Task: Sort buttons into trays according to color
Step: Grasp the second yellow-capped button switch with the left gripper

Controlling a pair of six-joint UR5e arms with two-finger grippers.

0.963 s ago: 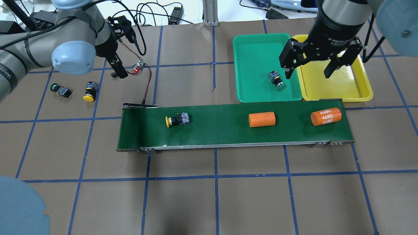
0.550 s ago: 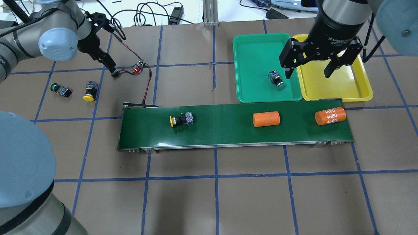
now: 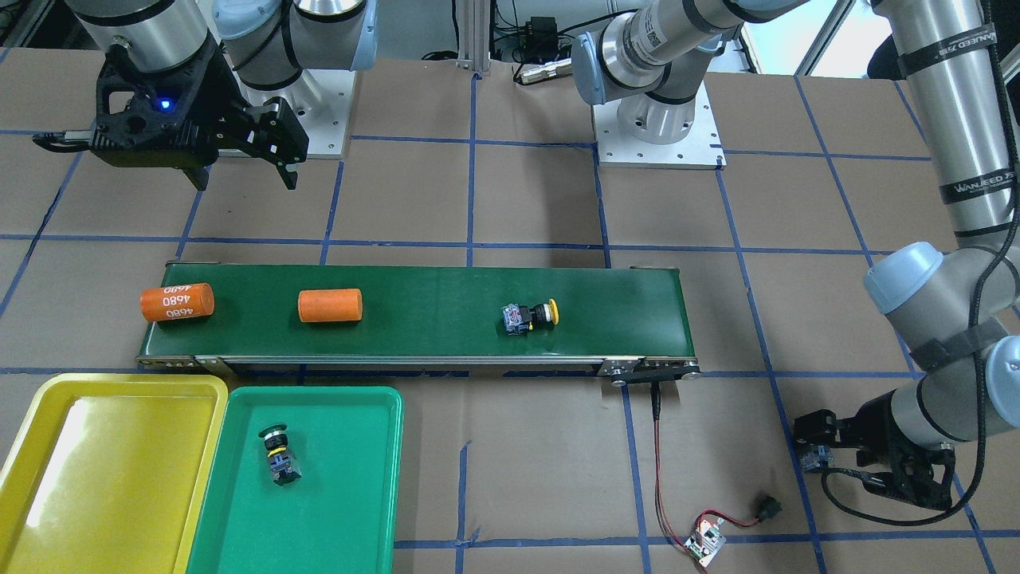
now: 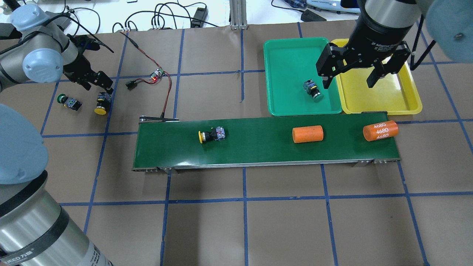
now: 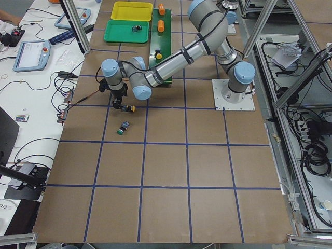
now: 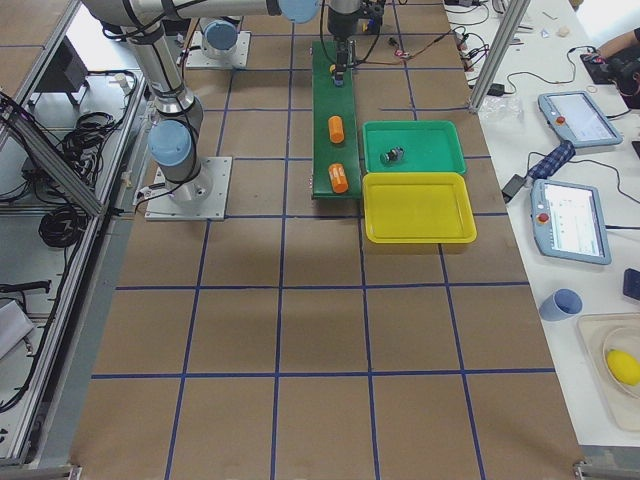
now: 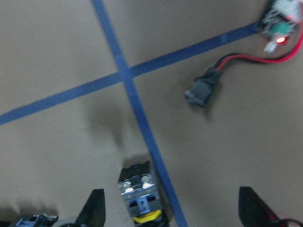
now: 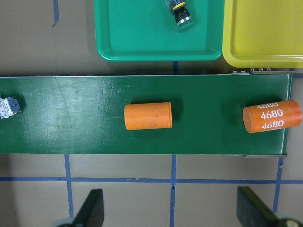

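The left end effector (image 7: pixel 173 211) is spread wide and holds nothing. Only its two fingertips (image 7: pixel 93 208) show, at the bottom of a blurred wrist view. Between them, apart from both, lies a yellow button (image 7: pixel 140 189). Its grey body is clear, but the frame edge cuts off the cap and leaves only a sliver of yellow. Just outside one fingertip a green button (image 4: pixel 68 102) lies on the counter (image 4: pixel 207 221), and the wrist view catches only a corner of it. Farther out lies a black connector (image 7: pixel 202 91) on red wire.

The right end effector (image 4: pixel 349 80) also gapes wide and empty high over the conveyor belt. From overhead it hides part of the yellow tray. Just beside its finger in that view, a green-capped button (image 4: pixel 313 91) lies in the green tray, cropped at the top of the right wrist view. Below this end effector runs the conveyor belt (image 4: pixel 258 149) with two orange cylinders (image 4: pixel 308 134). Far along the belt toward the left arm lies a second yellow button (image 4: pixel 211 135). The right wrist view shows only the grey end of its body.
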